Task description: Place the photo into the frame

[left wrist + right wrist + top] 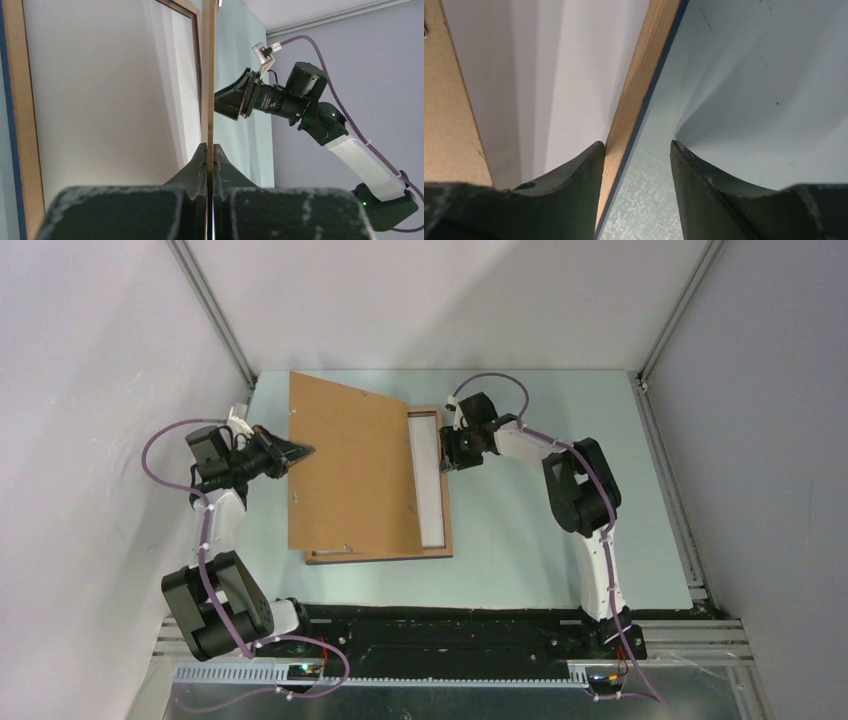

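Closing-up stage on the pale table. Left gripper pinched tight on the left edge of the brown backing board, tipping that side up like a half-open lid, far side apparently resting low over the frame.

Frame flat in the left half of the table, nearer the far edge than the near one, wood face up. Photo inside its rails, plain white reverse upward, showing from above only as a strip beside the right rail, the rest hidden under the board.

At that right rail, close to its middle, the right gripper: jaws partly apart and astride the wood, one finger over the white sheet and touching the rail, the other over bare table and clear of it. No clamp on anything.

Looks, then, like print seated and back about to go on. Calls next for steadying the frame at the right rail, then squaring the board, which sits skewed against the rails from above, and lowering it evenly inside them without dragging the print out of place.
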